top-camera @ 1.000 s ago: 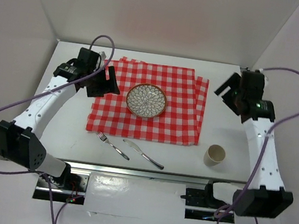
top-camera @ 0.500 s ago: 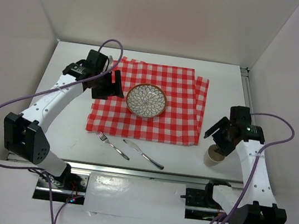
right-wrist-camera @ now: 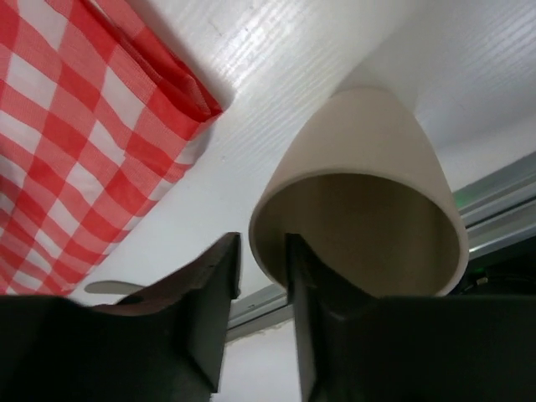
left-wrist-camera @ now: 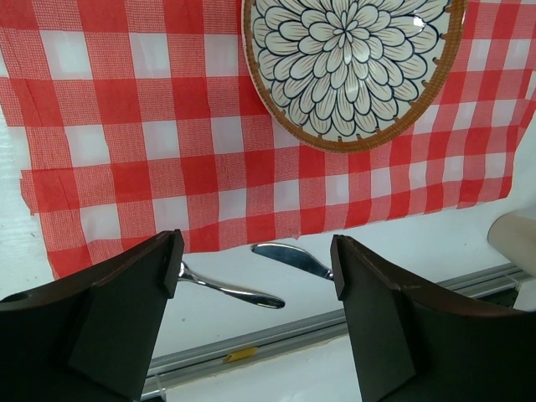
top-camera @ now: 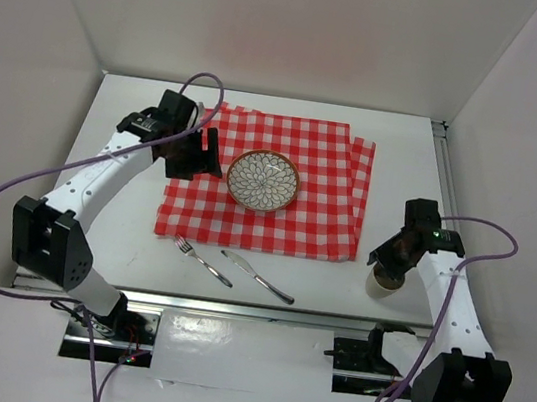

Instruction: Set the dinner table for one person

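On the white dinner table (top-camera: 118,229) lies a red-and-white checked cloth (top-camera: 316,218) with a flower-patterned plate (top-camera: 263,181) on it. A fork (top-camera: 202,260) and a knife (top-camera: 257,275) lie on the bare table in front of the cloth. My right gripper (right-wrist-camera: 264,243) is down over the beige cup (right-wrist-camera: 368,151) at the right. One finger is inside the rim and the other outside, with a thin gap still showing at the wall. My left gripper (left-wrist-camera: 255,255) hovers wide open over the cloth's left part, holding nothing.
A silver rail (top-camera: 252,310) runs along the table's near edge, just behind the arm bases. White walls enclose the table on the left, back and right. The cloth's right edge (right-wrist-camera: 193,100) is folded double, a little left of the cup.
My right arm swung from the back right down onto the cup, and its jaws narrowed around the rim. The left gripper shifted slightly right, toward the plate.
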Available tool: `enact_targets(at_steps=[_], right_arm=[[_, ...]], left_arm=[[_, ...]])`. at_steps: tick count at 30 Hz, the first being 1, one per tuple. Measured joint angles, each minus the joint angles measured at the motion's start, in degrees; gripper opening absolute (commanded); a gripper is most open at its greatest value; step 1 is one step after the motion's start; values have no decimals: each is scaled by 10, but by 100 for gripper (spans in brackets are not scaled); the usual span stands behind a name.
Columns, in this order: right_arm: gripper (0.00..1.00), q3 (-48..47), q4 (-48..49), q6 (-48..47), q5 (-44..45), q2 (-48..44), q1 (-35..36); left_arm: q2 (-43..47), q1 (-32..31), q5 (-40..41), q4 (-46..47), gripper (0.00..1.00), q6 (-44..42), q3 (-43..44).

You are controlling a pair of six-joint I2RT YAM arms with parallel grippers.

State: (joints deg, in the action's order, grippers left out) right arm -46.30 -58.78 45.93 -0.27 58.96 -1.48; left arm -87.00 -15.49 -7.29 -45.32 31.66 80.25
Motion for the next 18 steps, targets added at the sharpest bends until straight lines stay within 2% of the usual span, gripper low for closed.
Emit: enact_targets(at_steps=[4, 5, 8, 11, 18], right_arm=[[4, -1, 21, 6, 10, 3, 1], [0, -4, 20, 7, 13, 5, 3], [0, -33, 14, 7, 46, 16, 12], [0, -104, 8, -6, 81, 53, 26], [0, -379, 28, -77, 132, 249, 98]], left_arm=[[-5, 0, 0, 0, 89, 0, 0], [-7, 0, 0, 0, 89, 0, 0], [-14, 0, 0, 0, 89, 0, 0], [-22, 0, 0, -1, 89, 0, 5], [-28, 0, 0, 1, 89, 0, 13]])
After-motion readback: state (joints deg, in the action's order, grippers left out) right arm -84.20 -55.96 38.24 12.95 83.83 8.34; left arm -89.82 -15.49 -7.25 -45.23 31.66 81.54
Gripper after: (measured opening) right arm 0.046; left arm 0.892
